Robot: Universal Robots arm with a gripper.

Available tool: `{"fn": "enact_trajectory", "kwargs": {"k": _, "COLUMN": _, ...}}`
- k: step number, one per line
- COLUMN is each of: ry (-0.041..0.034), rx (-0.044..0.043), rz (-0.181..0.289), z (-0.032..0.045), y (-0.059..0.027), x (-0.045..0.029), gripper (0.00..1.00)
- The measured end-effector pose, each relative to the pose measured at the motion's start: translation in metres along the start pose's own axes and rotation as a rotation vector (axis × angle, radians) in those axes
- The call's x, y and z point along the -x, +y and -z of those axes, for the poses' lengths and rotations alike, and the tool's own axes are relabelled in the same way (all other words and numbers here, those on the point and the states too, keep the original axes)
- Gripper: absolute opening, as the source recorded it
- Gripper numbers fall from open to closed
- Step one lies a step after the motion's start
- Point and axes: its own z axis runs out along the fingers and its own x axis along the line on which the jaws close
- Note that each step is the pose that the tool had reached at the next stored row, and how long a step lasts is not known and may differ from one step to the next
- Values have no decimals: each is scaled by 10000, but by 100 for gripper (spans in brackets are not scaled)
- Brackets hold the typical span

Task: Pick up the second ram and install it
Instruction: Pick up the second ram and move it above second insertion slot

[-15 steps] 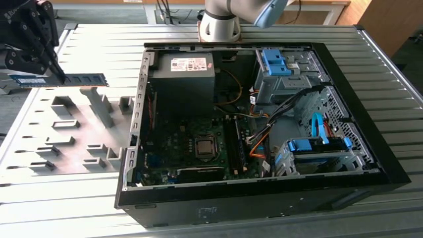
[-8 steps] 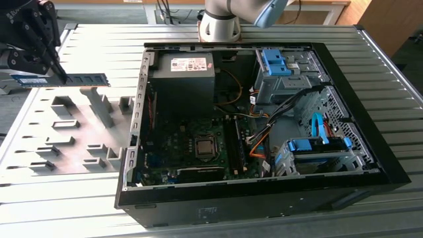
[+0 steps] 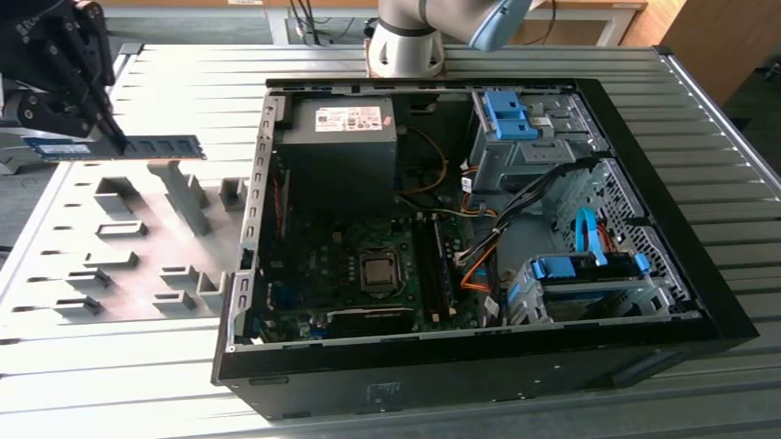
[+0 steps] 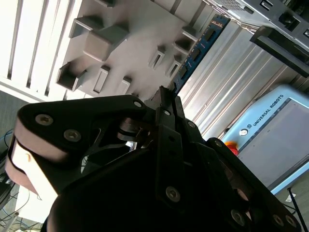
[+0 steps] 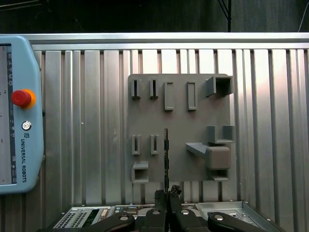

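Observation:
My black gripper (image 3: 117,141) hangs at the exterior view's far left, above the grey fixture plate (image 3: 134,240), shut on the second ram (image 3: 161,146). The ram is a blue-green stick with black chips, held level near its middle and lifted off the plate. The first wrist view catches the ram (image 5: 166,157) edge-on as a thin dark line running out from the gripper (image 5: 167,192) over the fixture plate (image 5: 178,116). Seen in the second wrist view, the ram (image 4: 200,46) is a blue strip beyond the gripper (image 4: 167,94).
The open computer case (image 3: 635,197) lies to the exterior view's right, with the motherboard (image 3: 320,283) and its memory slots (image 3: 433,267) inside. Raised grey blocks (image 3: 120,194) stand on the fixture plate. A teach pendant (image 5: 19,116) lies on the ribbed metal table (image 5: 91,121). The arm's base (image 3: 407,46) stands behind the case.

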Motion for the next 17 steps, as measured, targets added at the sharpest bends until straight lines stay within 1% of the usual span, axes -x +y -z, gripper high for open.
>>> {"fn": "enact_trajectory", "kwargs": {"k": 12, "ry": 0, "rx": -1, "rz": 0, "z": 2, "y": -101, "x": 4, "gripper": 14}}
{"fn": "enact_trajectory", "kwargs": {"k": 17, "ry": -1, "rx": -1, "rz": -1, "z": 2, "y": -124, "x": 4, "gripper": 14}}
